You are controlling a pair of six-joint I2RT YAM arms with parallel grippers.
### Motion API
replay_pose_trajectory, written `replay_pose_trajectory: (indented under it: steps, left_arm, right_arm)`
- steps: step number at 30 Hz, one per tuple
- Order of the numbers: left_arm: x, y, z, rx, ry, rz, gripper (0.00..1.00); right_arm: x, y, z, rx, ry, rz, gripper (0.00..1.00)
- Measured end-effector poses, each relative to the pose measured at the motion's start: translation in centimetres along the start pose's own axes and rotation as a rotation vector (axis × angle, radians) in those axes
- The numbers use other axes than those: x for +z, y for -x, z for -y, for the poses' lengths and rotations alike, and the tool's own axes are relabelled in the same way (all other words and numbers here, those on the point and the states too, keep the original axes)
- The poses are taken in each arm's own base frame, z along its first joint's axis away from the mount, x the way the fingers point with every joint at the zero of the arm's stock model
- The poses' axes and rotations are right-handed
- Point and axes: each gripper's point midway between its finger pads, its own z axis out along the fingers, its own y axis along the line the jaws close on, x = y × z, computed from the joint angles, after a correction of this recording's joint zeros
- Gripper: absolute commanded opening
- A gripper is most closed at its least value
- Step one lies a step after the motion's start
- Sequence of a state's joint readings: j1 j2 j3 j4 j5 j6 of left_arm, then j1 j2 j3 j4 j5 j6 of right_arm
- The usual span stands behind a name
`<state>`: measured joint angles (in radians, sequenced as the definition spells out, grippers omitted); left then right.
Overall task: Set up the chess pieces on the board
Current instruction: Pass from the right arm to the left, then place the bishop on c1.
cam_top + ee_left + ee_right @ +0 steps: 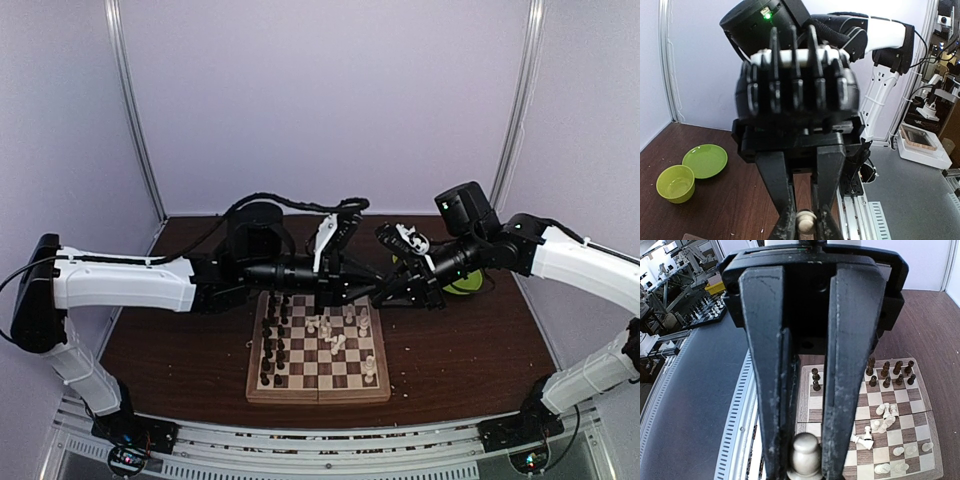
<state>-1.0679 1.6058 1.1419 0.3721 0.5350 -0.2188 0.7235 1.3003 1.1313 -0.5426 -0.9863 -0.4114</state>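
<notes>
The board (318,388) lies at the table's near middle and also shows in the right wrist view (807,402). Dark chess pieces (272,340) stand along its left side. Cream chess pieces (340,335) are scattered over its middle and right, some lying down. My left gripper (365,292) hangs over the board's far edge, shut on a small cream piece (806,220). My right gripper (390,295) is close beside it, shut on a cream pawn (806,455). The two grippers nearly touch. In the right wrist view, dark pieces (890,372) and fallen cream pieces (885,417) show beneath the fingers.
A green plate (705,160) and a green bowl (675,182) stand on the brown table to the right of the board, partly hidden behind the right arm in the top view (465,283). Tiny white crumbs (400,380) lie by the board's right edge.
</notes>
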Motion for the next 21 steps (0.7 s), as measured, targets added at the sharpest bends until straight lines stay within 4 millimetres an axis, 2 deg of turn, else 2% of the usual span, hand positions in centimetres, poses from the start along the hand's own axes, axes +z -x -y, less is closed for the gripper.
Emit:
replay_pose_trajectory:
  steps: [4,9,16,19,21]
  left_arm:
    - [0.4,-0.1,-0.2,-0.004,-0.001,-0.008,0.08]
    - [0.3,-0.8,-1.1,-0.005,0.043,-0.067,0.07]
    - [-0.6,-0.8,-5.5,0.025,0.229,-0.189,0.07]
    - [-0.8,-2.4,-6.9,0.027,0.273,-0.242,0.07]
    - [-0.4,-3.8,-7.3,0.028,0.273,-0.274,0.08]
  right_arm:
    - [-0.1,-0.2,0.2,0.009,-0.006,-0.002,0.33]
    - [-1.2,-1.2,1.4,0.015,-0.063,-0.021,0.46]
    - [-5.6,-6.0,3.5,0.103,-0.224,-0.062,0.52]
    - [-7.9,-8.5,4.8,0.195,-0.314,-0.053,0.52]
    - [-9.4,-9.1,5.9,0.238,-0.369,-0.038,0.52]
